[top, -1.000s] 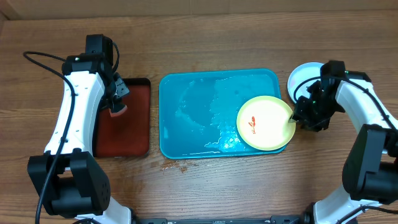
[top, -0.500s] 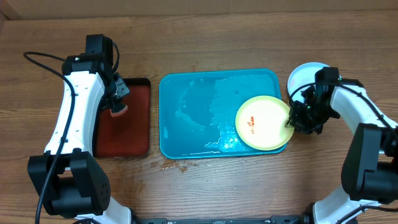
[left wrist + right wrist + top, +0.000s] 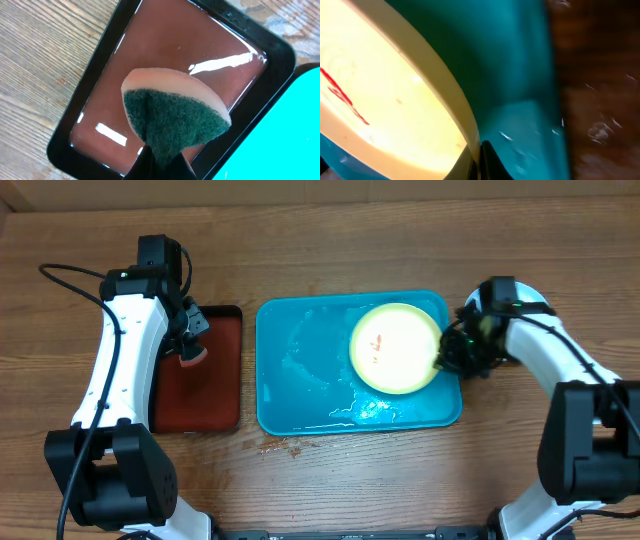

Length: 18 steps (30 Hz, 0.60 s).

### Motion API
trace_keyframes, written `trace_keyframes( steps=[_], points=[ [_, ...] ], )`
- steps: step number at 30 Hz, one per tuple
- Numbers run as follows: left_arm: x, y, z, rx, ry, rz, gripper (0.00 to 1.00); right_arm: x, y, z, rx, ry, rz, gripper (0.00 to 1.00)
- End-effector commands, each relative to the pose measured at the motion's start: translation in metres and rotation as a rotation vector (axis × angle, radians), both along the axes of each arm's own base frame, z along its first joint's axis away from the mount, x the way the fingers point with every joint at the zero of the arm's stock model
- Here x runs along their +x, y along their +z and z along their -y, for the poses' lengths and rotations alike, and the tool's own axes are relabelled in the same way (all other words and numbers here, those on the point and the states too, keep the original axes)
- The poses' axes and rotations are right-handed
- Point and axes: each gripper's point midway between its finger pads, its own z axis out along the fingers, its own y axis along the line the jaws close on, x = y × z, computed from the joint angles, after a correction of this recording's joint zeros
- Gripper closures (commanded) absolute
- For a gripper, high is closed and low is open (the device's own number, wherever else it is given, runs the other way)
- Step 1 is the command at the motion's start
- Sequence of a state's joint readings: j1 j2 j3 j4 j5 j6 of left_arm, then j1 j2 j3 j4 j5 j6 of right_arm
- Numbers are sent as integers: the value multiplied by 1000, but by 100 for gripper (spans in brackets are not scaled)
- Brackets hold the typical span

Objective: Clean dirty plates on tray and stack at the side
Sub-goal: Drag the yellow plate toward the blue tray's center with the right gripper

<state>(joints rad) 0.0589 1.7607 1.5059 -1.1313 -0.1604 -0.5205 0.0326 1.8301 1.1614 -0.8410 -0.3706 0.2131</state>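
The wooden table [image 3: 330, 480], planked and brown with a visible grain, carries everything, and the right wrist view shows its surface [image 3: 600, 75] flecked with water drops. The one blue tray [image 3: 300, 360] is the biggest thing on it: a bright plastic rectangle with rounded corners and a raised rim, its floor glossy with a film of water. To its left is one smaller dark red tray [image 3: 215, 395], also rectangular with rounded corners, black-rimmed [image 3: 270, 50] and shiny wet inside. One round plate [image 3: 395, 348] lies in the upper right part of the blue tray; it is smooth plastic with a yellow-green rim and pale centre, and carries a few thin streaks of red sauce [image 3: 378, 345]. From the right wrist its thick rounded rim [image 3: 445, 90] curves over the tray's blue floor [image 3: 520, 75]. The right gripper [image 3: 447, 358] has its two dark fingers closed narrowly on the plate's right edge [image 3: 479, 162]. The left gripper [image 3: 161, 162] hangs over the dark red tray and pinches one sponge [image 3: 175, 117], a half-round piece with a coarse dark green scouring face and a smooth pale pink foam back.
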Motion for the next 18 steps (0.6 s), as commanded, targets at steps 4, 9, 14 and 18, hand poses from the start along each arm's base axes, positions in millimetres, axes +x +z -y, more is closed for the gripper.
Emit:
trace_keyframes(
  steps=[4,9,14,18],
  points=[
    [10,2,17,-97,-22,43,96,29,7,-41,-121,137,177,96],
    [13,-18,17,-106,-6,0,96,32,-2,-62,-153,195,213,96],
    [12,-52,11,-75,9,-91,96,30,-4,-69,-152,212,211,96],
    [16,-77,2,-29,16,-136,96,28,-4,-68,-153,212,206,96]
  ],
)
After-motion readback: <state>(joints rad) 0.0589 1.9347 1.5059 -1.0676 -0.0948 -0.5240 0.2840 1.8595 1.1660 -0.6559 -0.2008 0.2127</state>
